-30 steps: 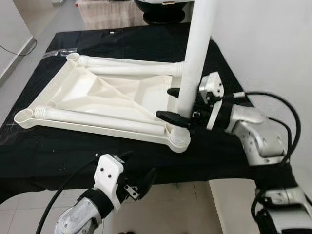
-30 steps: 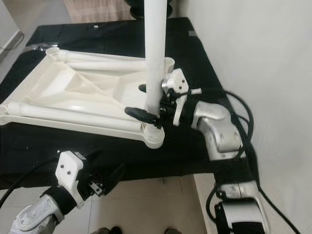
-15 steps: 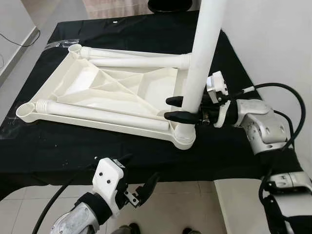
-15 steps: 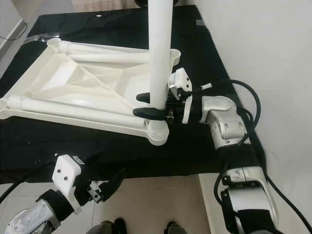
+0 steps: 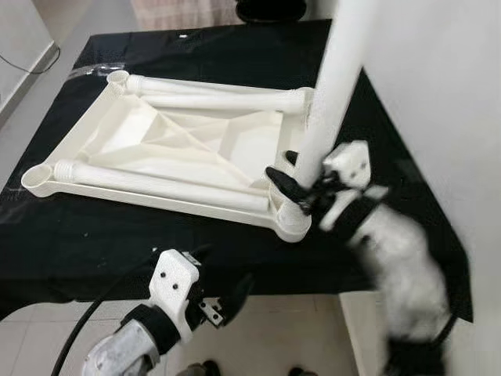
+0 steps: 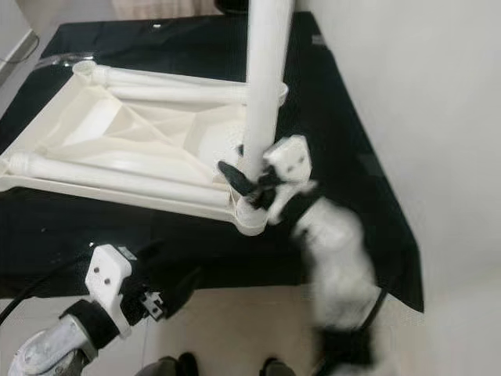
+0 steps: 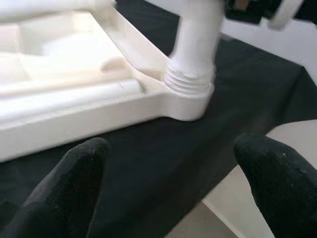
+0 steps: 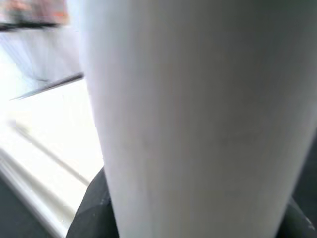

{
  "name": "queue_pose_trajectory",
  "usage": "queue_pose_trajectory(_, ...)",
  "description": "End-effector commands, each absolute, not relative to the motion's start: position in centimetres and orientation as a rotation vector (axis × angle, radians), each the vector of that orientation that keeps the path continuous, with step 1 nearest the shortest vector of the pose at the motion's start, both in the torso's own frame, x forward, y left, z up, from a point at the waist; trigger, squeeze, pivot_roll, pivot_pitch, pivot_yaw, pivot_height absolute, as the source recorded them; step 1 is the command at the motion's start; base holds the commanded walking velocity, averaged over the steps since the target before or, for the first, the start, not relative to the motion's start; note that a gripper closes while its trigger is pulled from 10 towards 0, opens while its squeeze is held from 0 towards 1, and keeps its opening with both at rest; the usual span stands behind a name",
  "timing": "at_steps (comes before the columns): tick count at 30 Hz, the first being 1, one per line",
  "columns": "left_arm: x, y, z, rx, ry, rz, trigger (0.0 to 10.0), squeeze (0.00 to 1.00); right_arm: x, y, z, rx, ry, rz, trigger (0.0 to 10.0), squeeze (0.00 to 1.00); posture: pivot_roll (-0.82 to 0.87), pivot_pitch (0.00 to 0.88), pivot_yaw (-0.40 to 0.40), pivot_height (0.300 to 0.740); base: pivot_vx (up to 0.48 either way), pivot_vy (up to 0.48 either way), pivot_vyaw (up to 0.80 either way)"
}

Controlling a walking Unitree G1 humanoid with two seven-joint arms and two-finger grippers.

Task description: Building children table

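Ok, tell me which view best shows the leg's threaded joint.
The left wrist view: the leg's threaded base sits sharp and unobstructed in the corner socket. In the eye views the right gripper covers it; the right wrist view shows bare shaft.

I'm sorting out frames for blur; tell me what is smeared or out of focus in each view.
Eye views: right arm motion-smeared, tabletop frame sharp. Left wrist view: near black fingers soft, upright leg slightly blurred. Right wrist view: the leg sits too close, a featureless white blur.
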State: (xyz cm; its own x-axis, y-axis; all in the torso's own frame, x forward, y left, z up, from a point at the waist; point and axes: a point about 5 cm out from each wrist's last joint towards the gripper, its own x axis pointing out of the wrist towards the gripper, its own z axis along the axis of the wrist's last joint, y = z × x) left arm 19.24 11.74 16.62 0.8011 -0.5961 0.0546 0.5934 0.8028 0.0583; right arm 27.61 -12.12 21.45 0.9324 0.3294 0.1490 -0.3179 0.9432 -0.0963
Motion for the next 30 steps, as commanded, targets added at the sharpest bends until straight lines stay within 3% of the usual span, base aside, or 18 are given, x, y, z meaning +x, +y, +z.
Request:
queue_pose_trajectory(1,19.6,11.9,15.6,0.034,-0.035,-0.625,10.0,0.0,27.7,-13.6,17.7,-0.11,0.034,0.177,0.0,0.0,-0.01,0.18,0.031,0.74,0.0,0.0,0.0)
queue_pose_trajectory(5,20.0,11.9,15.4,0.035,-0.037,-0.626,10.0,0.0,28.3,-12.9,17.6,-0.127,0.018,0.199,0.0,0.0,-0.01,0.162,0.028,0.74,0.0,0.0,0.0)
queue_pose_trajectory(6,20.2,11.8,15.3,0.033,-0.037,-0.626,10.0,0.0,28.6,-12.6,17.4,-0.128,0.027,0.216,6.1,0.0,-0.02,0.159,0.024,0.74,0.0,0.0,0.0)
queue_pose_trajectory(7,20.2,11.8,15.3,0.033,-0.037,-0.626,10.0,0.0,28.6,-12.6,17.4,-0.128,0.027,0.216,6.1,0.0,-0.02,0.159,0.024,0.74,0.0,0.0,0.0)
queue_pose_trajectory(8,20.3,11.8,15.2,0.028,-0.039,-0.621,10.0,0.0,28.7,-12.0,17.5,-0.082,0.019,0.294,10.0,0.0,-0.02,0.155,0.021,0.74,0.0,0.0,0.0)
queue_pose_trajectory(9,20.5,11.8,15.2,0.025,-0.04,-0.613,10.0,0.0,29.0,-11.5,18.1,-0.01,-0.003,0.416,10.0,1.0,-0.02,0.152,0.019,0.74,0.0,0.0,0.0)
queue_pose_trajectory(12,20.5,11.8,15.1,0.021,-0.043,-0.603,10.0,0.0,28.9,-11.1,20.0,0.079,-0.058,0.583,10.0,1.0,-0.02,0.154,0.016,0.74,0.0,0.0,0.0)
queue_pose_trajectory(19,20.4,11.7,15.2,0.016,-0.046,-0.607,10.0,0.0,29.6,-12.3,22.1,0.008,-0.118,0.748,10.0,1.0,0.0,0.18,0.013,0.74,0.0,0.0,0.0)
queue_pose_trajectory(20,20.3,11.7,15.3,0.016,-0.047,-0.61,10.0,0.0,29.9,-12.8,22.5,-0.047,-0.132,0.838,10.0,0.57,0.0,0.188,0.016,0.74,0.0,0.0,0.0)
queue_pose_trajectory(21,20.2,11.7,15.3,0.016,-0.047,-0.611,10.0,0.0,30.2,-13.5,22.8,-0.096,-0.13,0.934,10.0,0.0,0.01,0.199,0.02,0.74,0.0,0.0,0.0)
queue_pose_trajectory(23,20.0,11.7,15.4,0.016,-0.045,-0.613,10.0,0.0,30.5,-14.2,23.2,-0.145,-0.12,1.053,10.0,0.0,0.02,0.209,0.021,0.74,0.0,0.0,0.0)
queue_pose_trajectory(30,19.5,11.8,15.6,0.019,-0.041,-0.622,10.0,0.0,32.1,-14.6,24.1,-0.144,-0.09,1.21,10.0,0.0,0.04,0.23,0.028,0.74,0.0,0.0,0.0)
